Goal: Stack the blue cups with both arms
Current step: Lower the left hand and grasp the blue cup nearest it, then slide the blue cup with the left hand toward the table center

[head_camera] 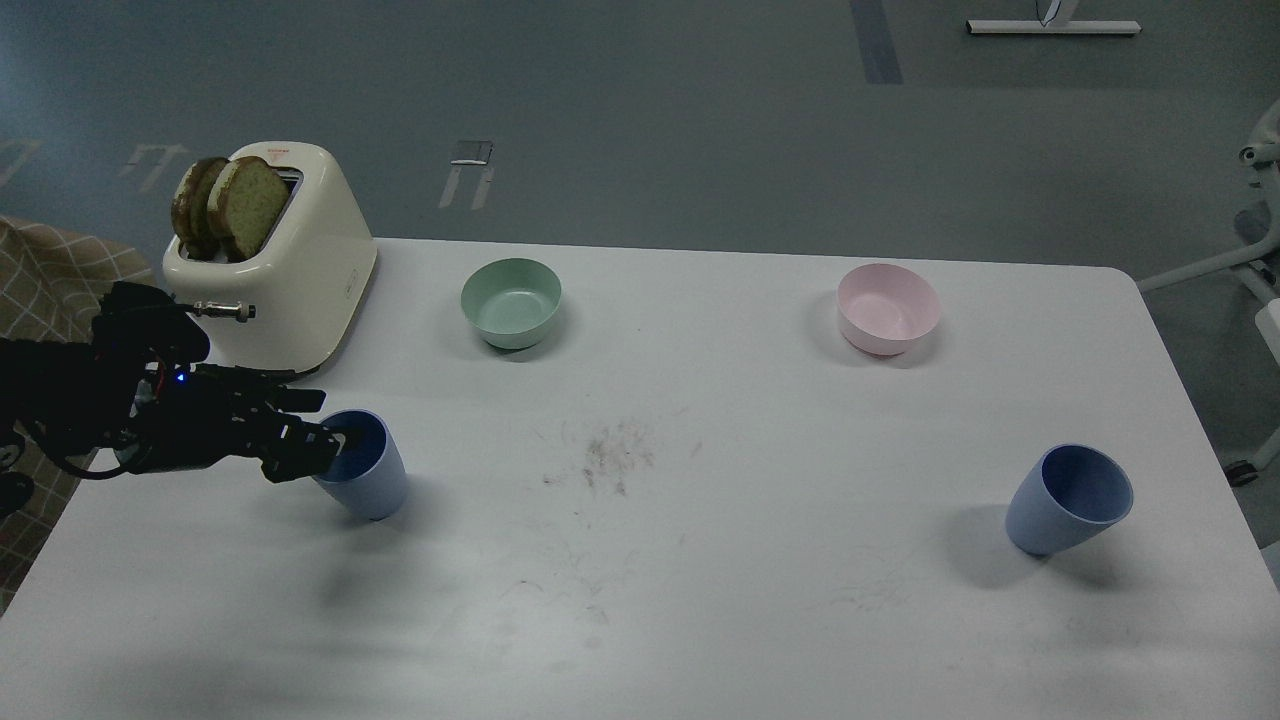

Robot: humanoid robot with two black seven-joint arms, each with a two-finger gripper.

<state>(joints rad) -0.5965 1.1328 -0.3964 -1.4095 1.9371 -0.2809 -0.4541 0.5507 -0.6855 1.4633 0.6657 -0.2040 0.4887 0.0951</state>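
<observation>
**Observer:** What has your left pincer got?

**Me:** My left gripper (318, 440) sits at the rim of the left blue cup (368, 482), on the near left of the table (700, 560). One finger seems to reach over the lip, but the fingers are dark and bunched together, so I cannot tell whether they are clenched on the wall or merely resting there. My right arm is out of sight.

**Observer:** And the other cup?

**Me:** The right blue cup (1066, 500) stands well apart, on the near right, with nothing touching it. From here it looks tilted, mouth toward me.

**Observer:** What might go wrong?

**Me:** I judge the rim hold to be the weak point. If only a thin edge is pinched, the cup could swing or slip as I lift, or tip over if I nudge it first. Bringing two tapered cups together also needs their mouths lined up; a skewed approach would knock one aside.

**Observer:** Anything in the way?

**Me:** The toaster (285, 275), with bread slices (225, 205) sticking up, stands just behind my arm, so a high backward swing could strike it. The green bowl (511, 302) and pink bowl (888, 308) sit farther back, away from the line between the cups. The middle holds only scuff marks (610, 460).
</observation>
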